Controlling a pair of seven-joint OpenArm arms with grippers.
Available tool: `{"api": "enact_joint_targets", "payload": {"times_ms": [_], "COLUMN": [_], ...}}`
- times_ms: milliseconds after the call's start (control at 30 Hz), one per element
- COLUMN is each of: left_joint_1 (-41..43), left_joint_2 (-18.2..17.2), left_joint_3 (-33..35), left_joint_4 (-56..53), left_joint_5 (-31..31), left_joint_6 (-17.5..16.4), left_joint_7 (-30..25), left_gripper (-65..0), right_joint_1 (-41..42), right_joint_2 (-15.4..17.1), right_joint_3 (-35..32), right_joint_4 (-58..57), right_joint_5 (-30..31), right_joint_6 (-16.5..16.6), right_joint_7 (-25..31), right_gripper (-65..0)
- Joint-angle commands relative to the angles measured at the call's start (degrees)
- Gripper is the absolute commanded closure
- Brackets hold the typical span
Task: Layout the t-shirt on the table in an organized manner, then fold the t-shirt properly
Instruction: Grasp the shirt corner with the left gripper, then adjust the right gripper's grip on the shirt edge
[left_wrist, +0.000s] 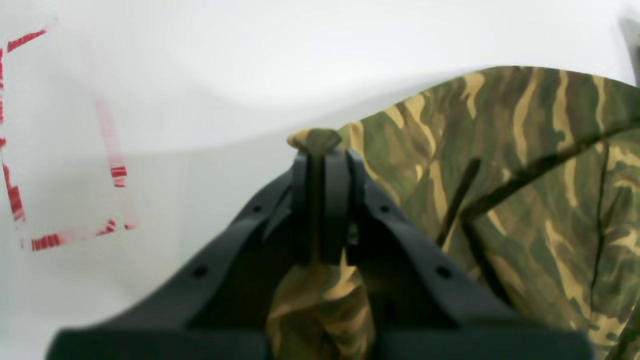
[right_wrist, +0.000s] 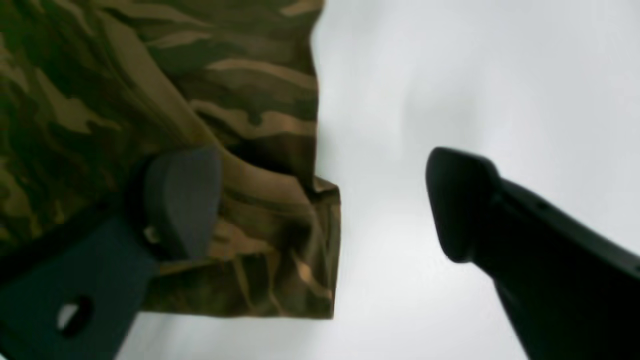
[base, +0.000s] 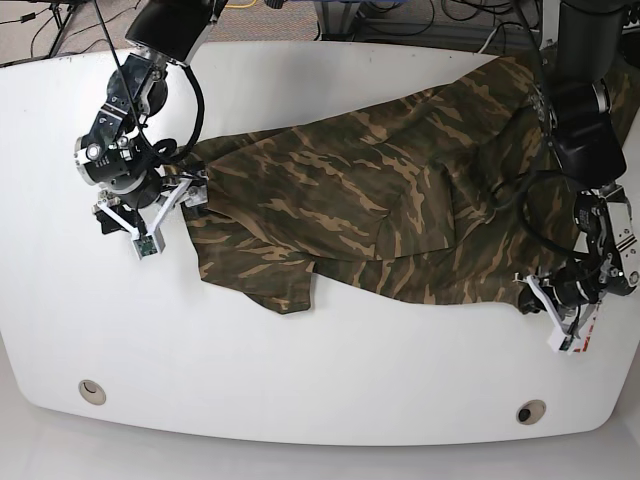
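Observation:
The camouflage t-shirt (base: 380, 200) lies spread and rumpled across the white table (base: 300, 400), from the left-middle to the far right. Its lower right edge is pinched in my left gripper (left_wrist: 320, 160), which is shut on a fold of the t-shirt (left_wrist: 525, 150); in the base view this gripper (base: 530, 285) sits at the right. My right gripper (right_wrist: 320, 200) stands wide open at the shirt's left edge. One finger (right_wrist: 182, 200) rests over the t-shirt (right_wrist: 150, 75). The other finger (right_wrist: 460, 200) is over bare table. In the base view the right gripper (base: 185, 195) is at the left.
A red-outlined rectangle mark (left_wrist: 115, 170) lies on the table just beside the left gripper. Two round grommets (base: 92, 391) (base: 531, 411) sit near the front edge. Cables and the arm bases crowd the far edge.

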Motion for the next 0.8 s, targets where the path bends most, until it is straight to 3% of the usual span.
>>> {"api": "enact_joint_targets", "payload": {"times_ms": [0,167,467,767], "left_joint_1": [-1.5,-1.5,-0.4,0.1], "left_joint_2": [-0.7,-0.7,-0.7,-0.9], "left_joint_3": [-0.1,-0.1,-0.1,-0.1], "left_joint_4": [1.1,1.1,1.1,1.2], "left_joint_5": [-0.8,-0.8,-0.8,-0.8], "left_joint_6": [-0.1,-0.1,-0.1,-0.1], "left_joint_7": [-0.8,-0.8,-0.8,-0.9], "left_gripper": [0.0,0.0,0.0,0.0], "right_joint_1": [2.9,5.8,9.2,10.1], "right_joint_2": [0.6,0.7,0.8,0.7], "right_joint_3": [0.4,0.8,3.1,3.8], "right_joint_4": [-1.7,-8.3,-18.9,-23.7], "right_joint_5": [0.4,0.4,0.3,0.3], "right_joint_6": [-0.1,-0.1,-0.1,-0.1], "right_joint_7": [0.9,1.6,6.8,8.4], "right_gripper": [-65.0,-65.0,-55.6,-55.0]}}
